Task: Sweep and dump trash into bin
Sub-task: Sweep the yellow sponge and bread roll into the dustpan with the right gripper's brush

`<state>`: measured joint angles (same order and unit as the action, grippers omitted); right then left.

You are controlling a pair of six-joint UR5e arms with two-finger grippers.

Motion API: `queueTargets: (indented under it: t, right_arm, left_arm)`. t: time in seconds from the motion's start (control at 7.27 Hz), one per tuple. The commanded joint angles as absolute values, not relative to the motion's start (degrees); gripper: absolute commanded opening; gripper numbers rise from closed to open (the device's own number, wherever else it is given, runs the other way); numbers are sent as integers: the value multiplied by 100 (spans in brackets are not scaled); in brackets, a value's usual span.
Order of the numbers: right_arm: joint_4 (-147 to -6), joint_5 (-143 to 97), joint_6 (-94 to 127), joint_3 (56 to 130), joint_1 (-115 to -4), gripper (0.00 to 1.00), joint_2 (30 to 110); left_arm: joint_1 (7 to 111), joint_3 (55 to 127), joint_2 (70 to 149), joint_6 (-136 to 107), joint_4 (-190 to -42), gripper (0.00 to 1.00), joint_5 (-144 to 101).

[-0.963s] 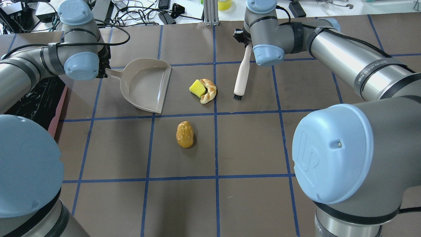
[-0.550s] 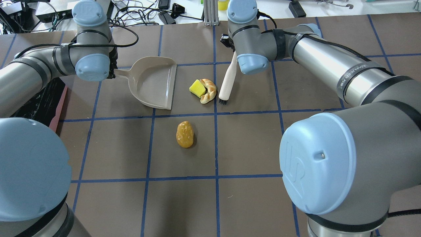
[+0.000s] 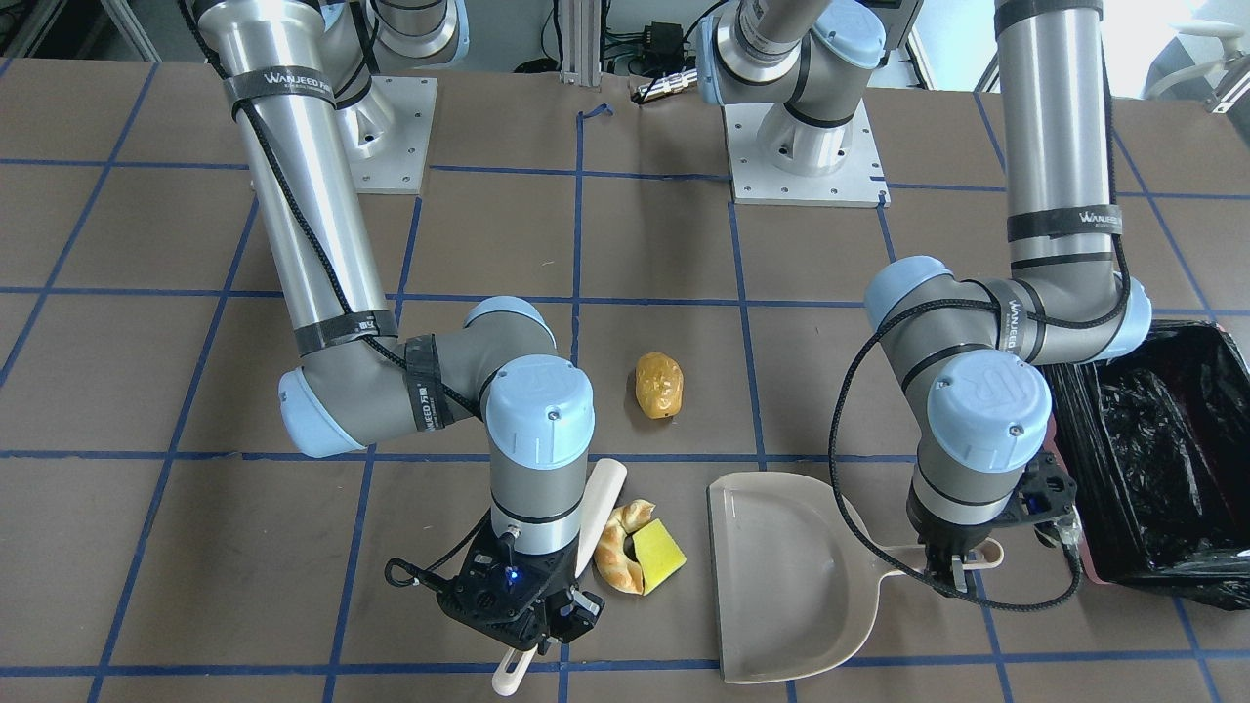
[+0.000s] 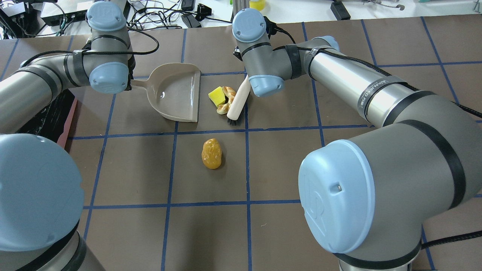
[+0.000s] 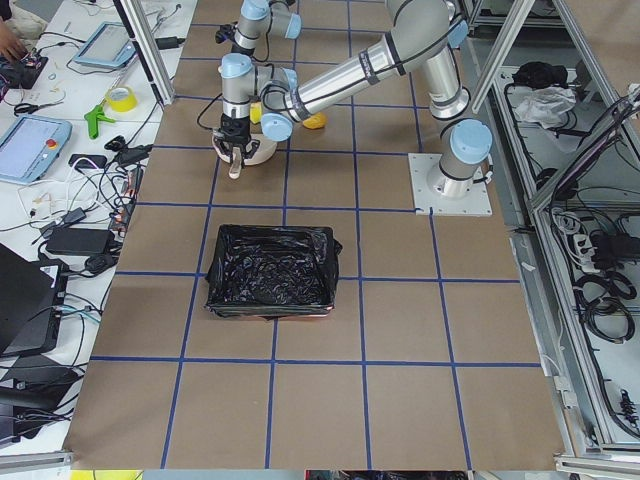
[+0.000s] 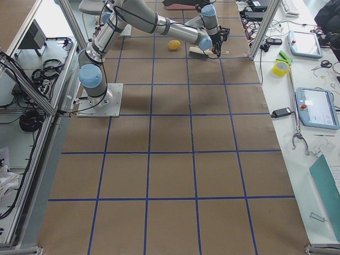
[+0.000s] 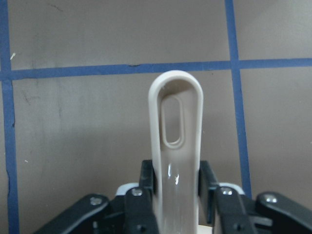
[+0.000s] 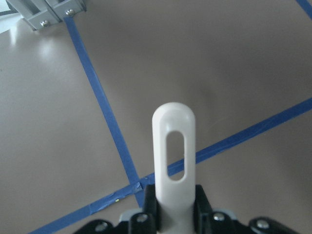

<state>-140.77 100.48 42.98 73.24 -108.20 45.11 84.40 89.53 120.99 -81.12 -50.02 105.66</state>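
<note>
Trash is recorded as three pieces on the counter point(image 4: 286, 169). A yellow-green sponge block point(image 4: 217, 96), rectangular and matte, is seen touching a curved tan croissant-shaped pastry point(image 4: 224, 102) with a ridged, glazed crust. The pastry's far side is pressed against the brush point(image 4: 238, 101), a smooth cream plastic piece with a short tuft of black bristles point(image 4: 233, 121) resting on the counter. A glossy, wrinkled golden-brown lump point(image 4: 212, 153) is noted alone in the next grid square toward the robot, well apart from both tools.

A beige plastic dustpan point(image 4: 177, 94), with shallow raised walls on three sides, is laid flat with its open straight lip facing the sponge block. A narrow strip of bare counter is left between lip and sponge.

The left gripper point(image 7: 176, 187) is found closed on the dustpan's slotted handle, with a finger pressed to each side. The right gripper point(image 8: 174, 204) is found clamped likewise on the brush's slotted handle.

The bin point(image 3: 1162, 459), pink-walled and lined with crinkled glossy black plastic, is set on the counter on the robot's left, just beyond the dustpan handle and the left wrist. Its mouth is open upward.

The counter is a matte brown sheet marked into squares by blue tape lines point(image 4: 246, 165). Open surface is observed around the lump on all sides.
</note>
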Motion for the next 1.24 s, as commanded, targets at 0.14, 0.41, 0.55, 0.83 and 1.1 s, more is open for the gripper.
queueTargets:
  t: [0.14,0.41,0.55,0.83,1.1]
  right_arm:
    - [-14036,10063,5289,6664,-11249,4,4150]
    - [-14036,10055,5518,6548,-11477,4,4131]
    - [-14036,10029,5563,6443,-11600,4,4131]
    - [-14019,9993,5940,6319,-11847,4,4131]
    - [-13914,9993,5654,6337,-11830,4,4236]
  left_arm:
    - [8446,8956,12085,-8200,-5010,0,10573]
    - [8446,8956,12085,-8200,-5001,0,10573]
    - [8446,8956,12102,-8200,-5001,0,10573]
    - [8446,8947,12085,-8209,-5001,0,10564]
    - [8446,8947,12085,-8200,-5001,0,10538]
